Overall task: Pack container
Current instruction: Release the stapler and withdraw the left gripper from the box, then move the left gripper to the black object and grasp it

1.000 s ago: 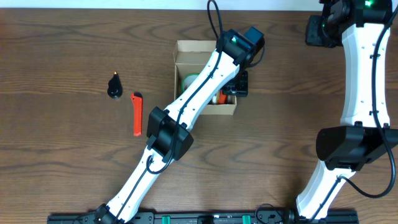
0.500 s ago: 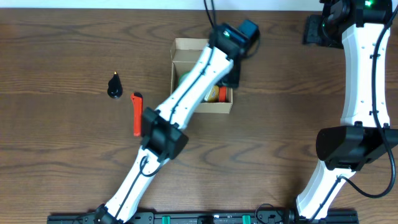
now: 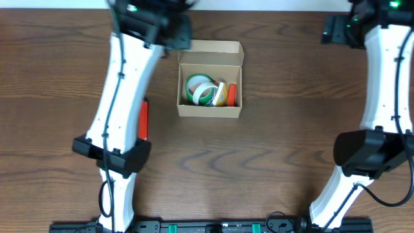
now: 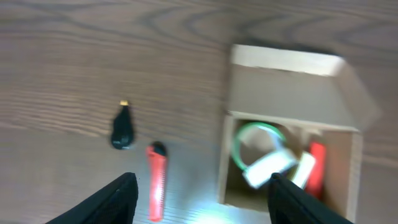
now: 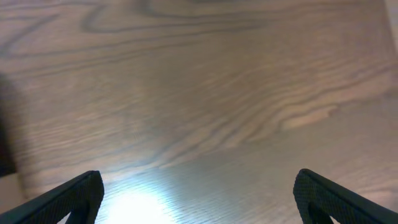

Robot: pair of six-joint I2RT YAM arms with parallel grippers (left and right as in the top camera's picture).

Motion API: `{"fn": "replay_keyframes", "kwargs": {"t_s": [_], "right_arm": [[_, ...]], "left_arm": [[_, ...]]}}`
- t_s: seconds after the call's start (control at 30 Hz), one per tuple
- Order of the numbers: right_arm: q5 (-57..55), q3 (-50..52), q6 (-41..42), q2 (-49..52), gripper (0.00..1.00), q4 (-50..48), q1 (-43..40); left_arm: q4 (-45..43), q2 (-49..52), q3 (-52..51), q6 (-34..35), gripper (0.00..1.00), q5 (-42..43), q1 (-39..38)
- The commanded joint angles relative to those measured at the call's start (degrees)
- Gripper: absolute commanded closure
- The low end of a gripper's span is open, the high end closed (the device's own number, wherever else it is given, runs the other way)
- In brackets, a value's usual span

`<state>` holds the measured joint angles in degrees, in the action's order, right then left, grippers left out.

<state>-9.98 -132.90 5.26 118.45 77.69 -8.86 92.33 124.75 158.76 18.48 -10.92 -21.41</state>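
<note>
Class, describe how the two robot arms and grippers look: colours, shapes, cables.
Left arm and right arm: smooth white shells, bulky black joints, a thin black cable along each, a green light near the wrist. Left gripper and right gripper: black tapered wedge fingers.

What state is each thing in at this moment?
container: lid flap open, standing on the table.
tape rolls: inside the container.
red cutter: lying on the table, outside the container.
black object: lying beside the red cutter.
left gripper: open, empty.
right gripper: open, empty.
</note>
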Motion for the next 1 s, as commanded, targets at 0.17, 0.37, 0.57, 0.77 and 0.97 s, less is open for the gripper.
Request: {"fn": "replay_keyframes", "kwargs": {"t_s": [0.17,0.37,0.57,0.77,0.97], "right_arm": [[1.6,0.4,0.5,-0.3,0.01,0.5,-4.1],[1.6,0.4,0.5,-0.3,0.01,0.3,-3.5],[1.7,0.4,0.5,-0.3,0.01,0.2,-3.1],[1.7,0.4,0.5,-0.3,0.01,0.2,-3.1],[5.5,0.4,0.5,-0.3,0.01,-0.4,-3.1]], "left_arm": [[4.5,0.7,-8.9,-7.0,0.34,1.6,11.1],[4.5,0.7,-20.7,-11.5,0.28,3.2,17.1],[2.8,0.7,-34.4,-14.6,0.29,6.0,22.9],[-6.9,0.7,-44.2,-21.9,0.27,14.2,26.9],[-14.6,0.7,-46.5,-24.6,0.23,14.3,26.1]]}}
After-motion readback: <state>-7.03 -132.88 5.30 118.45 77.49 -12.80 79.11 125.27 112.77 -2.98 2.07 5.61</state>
